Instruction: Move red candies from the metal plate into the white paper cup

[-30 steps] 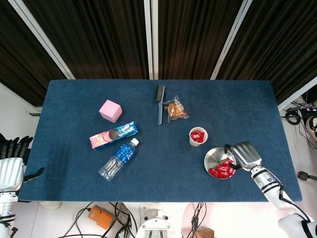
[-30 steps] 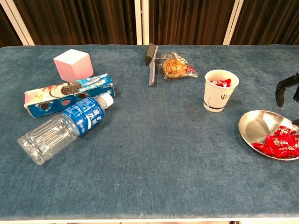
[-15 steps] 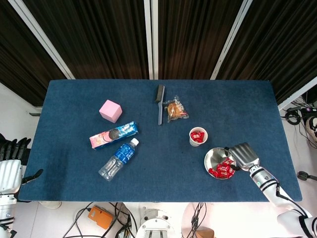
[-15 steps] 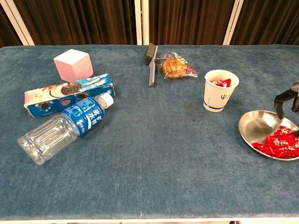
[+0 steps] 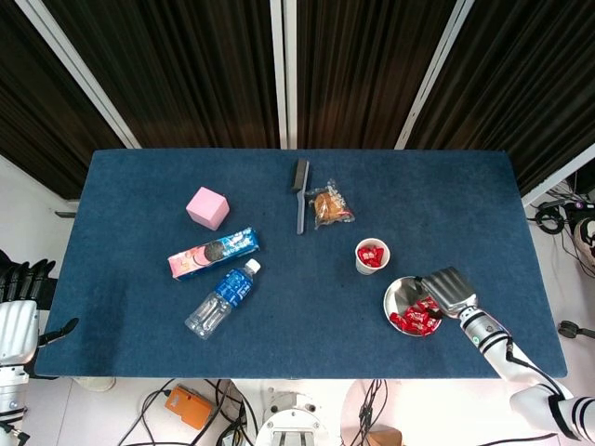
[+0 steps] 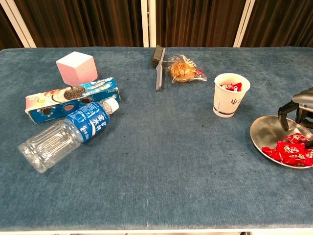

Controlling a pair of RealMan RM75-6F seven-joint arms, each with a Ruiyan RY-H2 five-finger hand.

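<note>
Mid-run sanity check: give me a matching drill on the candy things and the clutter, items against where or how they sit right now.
Things:
1. white paper cup
2. round metal plate
3. clear plastic bottle with blue label
4. pink cube

States:
A. lying on its side near the front left
B. upright, a few red candies inside
C. under the right hand, with a heap of red candies
D. behind the cookie box

Pairs: 1-B, 2-C, 3-A, 4-D
</note>
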